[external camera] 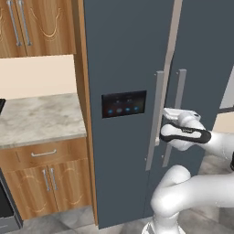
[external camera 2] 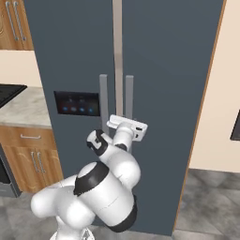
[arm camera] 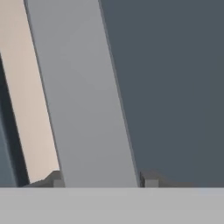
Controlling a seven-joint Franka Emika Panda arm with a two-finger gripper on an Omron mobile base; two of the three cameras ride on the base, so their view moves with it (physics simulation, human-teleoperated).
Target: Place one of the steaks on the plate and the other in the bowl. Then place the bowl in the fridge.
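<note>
The fridge [external camera: 123, 55] is the largest thing here, a tall dark slate-grey unit with two doors that fills the middle of both base views and stands between wood side panels. Its doors look closed or nearly so, with a pale strip running down the seam between them. On the left door sits a black panel [external camera: 124, 103] with a row of small blue lights. Two long grey vertical handles hang on either side of the seam: the left door handle [external camera: 153, 123] and the right door handle [external camera: 177, 114]. Left of the fridge is a marble counter [external camera: 39, 119] over wooden base cabinets [external camera: 43, 176] with a drawer and two doors, and wooden upper cabinets [external camera: 32, 25] hang above it. The floor is grey tile [external camera 2: 206, 206]. The white arm reaches up from the near side to the door seam, and the gripper [arm camera: 101, 181] is right at the handles, at about the height of the black panel's lower edge. In the hand view a broad grey handle bar [arm camera: 83, 100] stands between the two dark finger tips [arm camera: 151, 179], one on each side of it, so the jaws are parted around the bar; whether the pads actually press on it I cannot tell. The slate door face lies just right of the bar there.
</note>
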